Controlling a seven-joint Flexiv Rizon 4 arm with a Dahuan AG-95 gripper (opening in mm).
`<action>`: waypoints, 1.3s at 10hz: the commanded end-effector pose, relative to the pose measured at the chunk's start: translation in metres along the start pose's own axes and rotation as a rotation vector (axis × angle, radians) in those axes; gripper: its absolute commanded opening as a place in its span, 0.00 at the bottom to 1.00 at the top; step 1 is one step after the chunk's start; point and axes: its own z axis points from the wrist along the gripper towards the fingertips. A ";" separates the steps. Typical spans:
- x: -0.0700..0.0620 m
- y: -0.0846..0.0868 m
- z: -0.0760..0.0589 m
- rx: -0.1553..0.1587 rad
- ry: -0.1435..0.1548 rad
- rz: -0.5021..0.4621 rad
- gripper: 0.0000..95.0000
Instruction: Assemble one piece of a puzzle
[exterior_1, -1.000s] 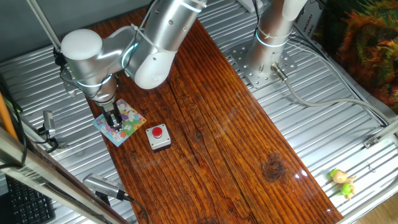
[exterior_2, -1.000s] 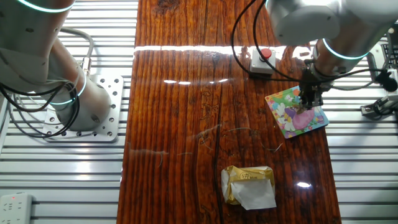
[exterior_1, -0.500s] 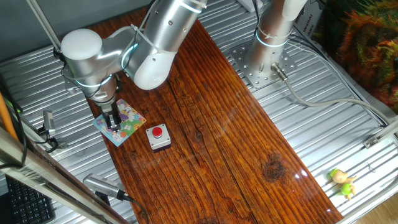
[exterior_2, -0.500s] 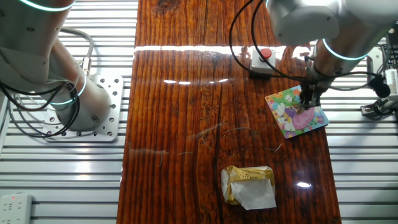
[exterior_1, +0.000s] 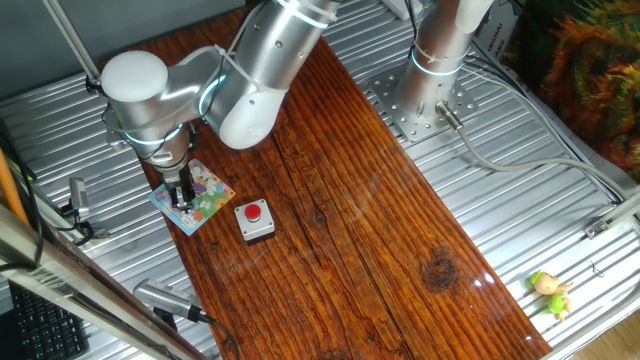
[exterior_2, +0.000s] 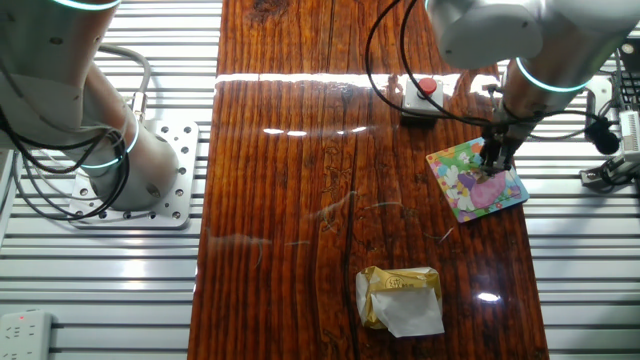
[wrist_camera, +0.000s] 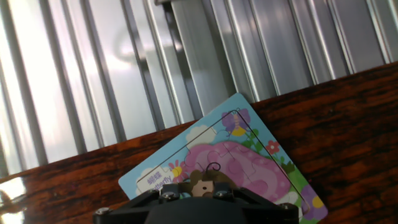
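The claw (exterior_1: 181, 196) stood right over the puzzle (exterior_1: 194, 196), with its fingers very near the picture or touching it; the fingers were close together, but I could not tell if they held something; the piece could not be made out in any view. The puzzle (exterior_2: 476, 179) lay flat near the edge of the wooden bench (exterior_1: 340, 210), just beside the grey box with a red button (exterior_1: 254, 220); a crumpled yellow wrapper (exterior_2: 400, 298) lay well apart from them.

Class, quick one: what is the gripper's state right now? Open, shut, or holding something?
Gripper: low over the pastel cartoon puzzle board; whether the jaws are open, shut or holding anything cannot be told.
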 end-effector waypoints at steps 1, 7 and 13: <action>0.000 -0.001 0.002 -0.004 0.001 -0.004 0.00; 0.002 -0.004 0.000 -0.015 0.014 -0.004 0.00; 0.003 -0.005 -0.001 -0.022 0.016 -0.005 0.00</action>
